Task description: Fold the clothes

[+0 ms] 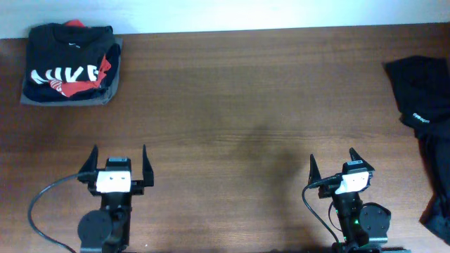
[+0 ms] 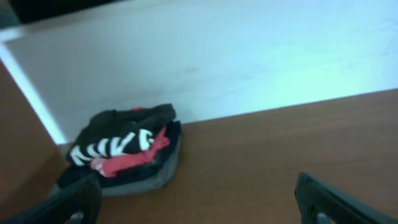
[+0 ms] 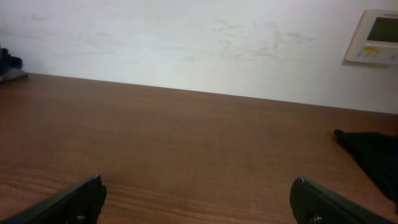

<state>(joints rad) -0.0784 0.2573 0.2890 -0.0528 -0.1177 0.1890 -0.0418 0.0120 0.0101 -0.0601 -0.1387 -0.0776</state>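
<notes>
Both the left gripper (image 1: 119, 154) and the right gripper (image 1: 332, 161) hover spread wide and empty over the table (image 1: 232, 105), at its near edge. The folded stack (image 1: 70, 63) sits in the far left corner, while a crumpled black shirt (image 1: 425, 105) lies at the right edge. Fetching that shirt to the middle looks like the next step, and the right arm is the nearer one.

Bench (image 1: 232, 105): dark reddish-brown wood-grain top that fills nearly the whole overhead view, with the grain running left to right. There is a faint darker patch near the middle.

Wall (image 3: 186, 43): plain white, meets the bench along its far edge. Faint grey scuff marks (image 3: 249, 37) show in the right wrist view.

Pale control panel (image 3: 375, 37) with a small display, mounted on the wall above the far right corner.

Light: even and diffuse. The wall reads bluish in the left wrist view.
</notes>
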